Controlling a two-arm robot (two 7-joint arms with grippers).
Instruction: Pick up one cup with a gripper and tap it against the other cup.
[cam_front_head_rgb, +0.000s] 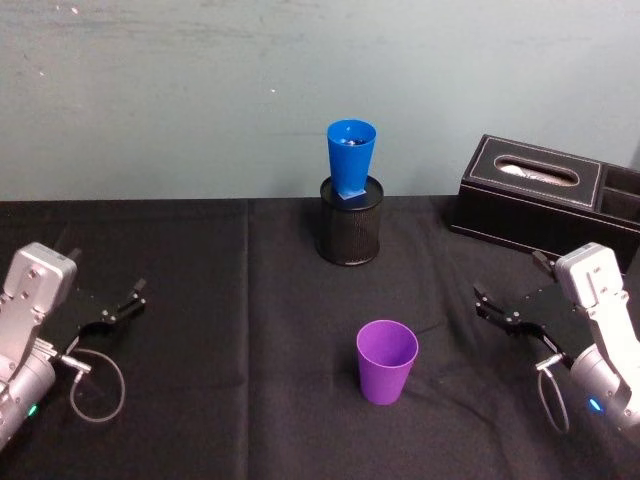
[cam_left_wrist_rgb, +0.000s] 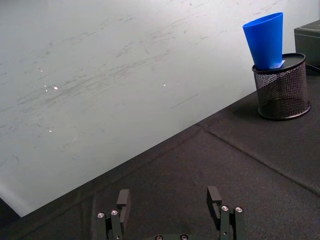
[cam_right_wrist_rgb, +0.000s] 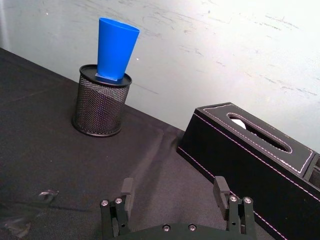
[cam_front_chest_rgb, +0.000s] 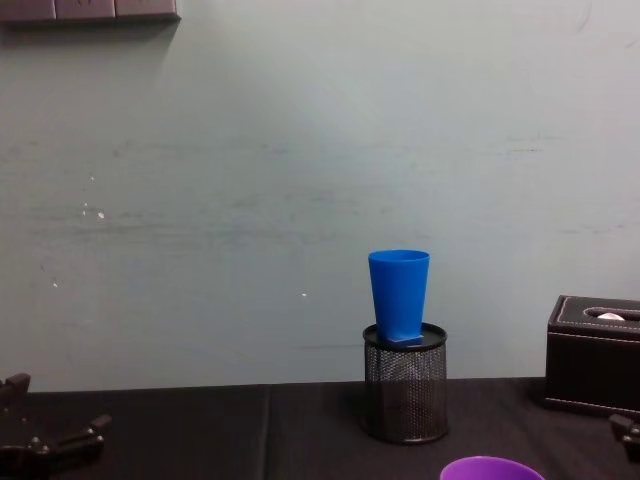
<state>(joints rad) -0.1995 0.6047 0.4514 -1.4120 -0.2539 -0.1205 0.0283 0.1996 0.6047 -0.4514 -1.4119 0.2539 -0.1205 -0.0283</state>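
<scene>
Toward the front middle of the black surface (cam_front_head_rgb: 230, 380): purple cup (cam_front_head_rgb: 387, 360), smooth plain plastic, narrower at the base, upright with mouth up, standing free between the two arms. Farther back: blue cup (cam_front_head_rgb: 350, 158), same tapered form, set on top of a black mesh holder (cam_front_head_rgb: 350, 240). Left hand (cam_front_head_rgb: 130, 300) low at the left, fingers spread, grasping nothing. Right hand (cam_front_head_rgb: 483, 303) at the right, likewise released, near a black tissue box (cam_front_head_rgb: 540, 195).

Scuffed pale-green wall (cam_front_chest_rgb: 200, 200) — black-draped table (cam_front_head_rgb: 250, 320) below
</scene>
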